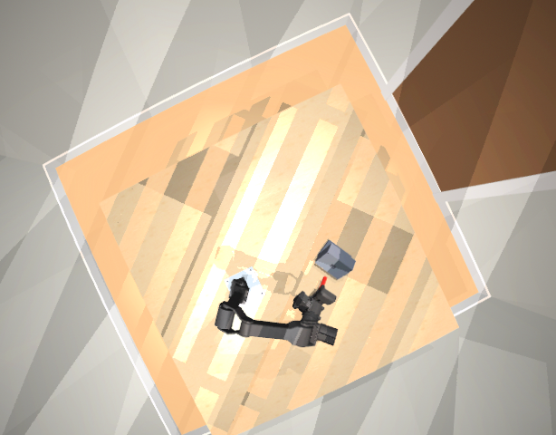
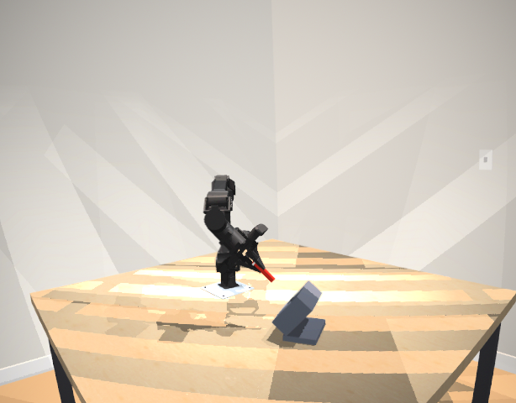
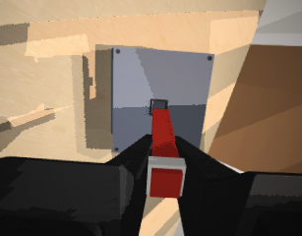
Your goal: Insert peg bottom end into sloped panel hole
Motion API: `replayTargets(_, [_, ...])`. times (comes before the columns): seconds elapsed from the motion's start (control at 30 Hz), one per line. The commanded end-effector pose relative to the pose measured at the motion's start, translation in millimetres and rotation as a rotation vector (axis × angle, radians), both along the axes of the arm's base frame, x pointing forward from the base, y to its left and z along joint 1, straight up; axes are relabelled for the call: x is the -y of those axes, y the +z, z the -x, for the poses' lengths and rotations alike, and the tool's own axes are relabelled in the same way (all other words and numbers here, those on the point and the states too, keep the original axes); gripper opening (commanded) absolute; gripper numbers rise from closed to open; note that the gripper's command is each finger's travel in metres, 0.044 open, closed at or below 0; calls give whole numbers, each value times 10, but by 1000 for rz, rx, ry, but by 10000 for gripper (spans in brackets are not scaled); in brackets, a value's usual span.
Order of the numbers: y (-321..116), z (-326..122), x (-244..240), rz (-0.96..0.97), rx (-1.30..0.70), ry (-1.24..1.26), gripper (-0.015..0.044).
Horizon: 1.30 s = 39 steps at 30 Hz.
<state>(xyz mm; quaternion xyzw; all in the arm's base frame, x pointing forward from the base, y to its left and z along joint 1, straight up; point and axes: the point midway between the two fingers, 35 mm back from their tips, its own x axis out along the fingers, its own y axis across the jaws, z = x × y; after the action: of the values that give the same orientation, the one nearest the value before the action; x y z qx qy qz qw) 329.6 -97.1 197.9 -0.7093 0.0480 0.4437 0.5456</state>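
Shut to a narrow gap around the red peg (image 1: 323,281) (image 2: 264,272) (image 3: 163,130), with the claw (image 1: 321,288) (image 2: 259,266) (image 3: 161,143) gripping near the pale-banded end. Tilted, held above the table (image 2: 176,355), projecting ahead of the fingertips toward the grey sloped panel (image 1: 333,260) (image 2: 295,305) (image 3: 141,74). Apart from that panel in the exterior view.

Likely to jam on the rim if pushed off-axis: lower end overlapping the near edge of the square hole (image 3: 159,104) in the wrist view (overlap there being no proof of alignment). Liable to catch at the corners if rolled even slightly, given flat sides on both. Liable to slip or pivot between the fingers if pressed against the panel face. Liable to fall out if released before reaching the bottom.

Located ahead of the claw, in the panel face: not yet filled by the peg. Interior depth impossible to tell.
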Motion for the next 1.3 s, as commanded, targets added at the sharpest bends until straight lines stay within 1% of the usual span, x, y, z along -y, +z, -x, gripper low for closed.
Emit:
replayTargets(0.0, [-29,-15,-6,-6,4,0,0])
replayTargets(0.83, [-277,-282,-59,-15,46,-26,0])
replayTargets(1.27, [-323,-321,-77,-15,53,-30,0])
